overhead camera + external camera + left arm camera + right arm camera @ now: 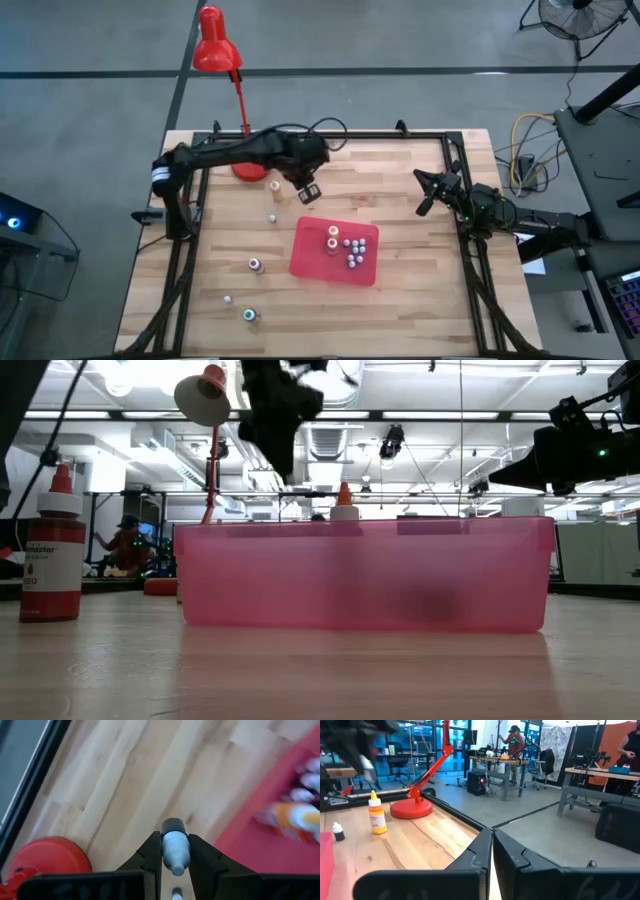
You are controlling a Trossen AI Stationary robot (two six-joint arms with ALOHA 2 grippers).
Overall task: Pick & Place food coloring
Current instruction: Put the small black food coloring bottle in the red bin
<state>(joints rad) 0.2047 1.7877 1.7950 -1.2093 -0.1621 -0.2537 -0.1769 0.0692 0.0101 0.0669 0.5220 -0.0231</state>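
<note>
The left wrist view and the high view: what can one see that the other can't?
Only the left wrist view shows the tiny whitish-capped bottle pinched in the left gripper's jaws. Only the high view shows the right gripper waiting at the table's right edge, and most of the loose bottles on the wood. Both show the pink tray, the orange-topped bottle inside it, and the red lamp's base.

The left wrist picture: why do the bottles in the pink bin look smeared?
In the left wrist view the held bottle is sharp, while the bin and its bottles streak, as from motion; in the low view the bin wall is hazy and translucent.
</note>
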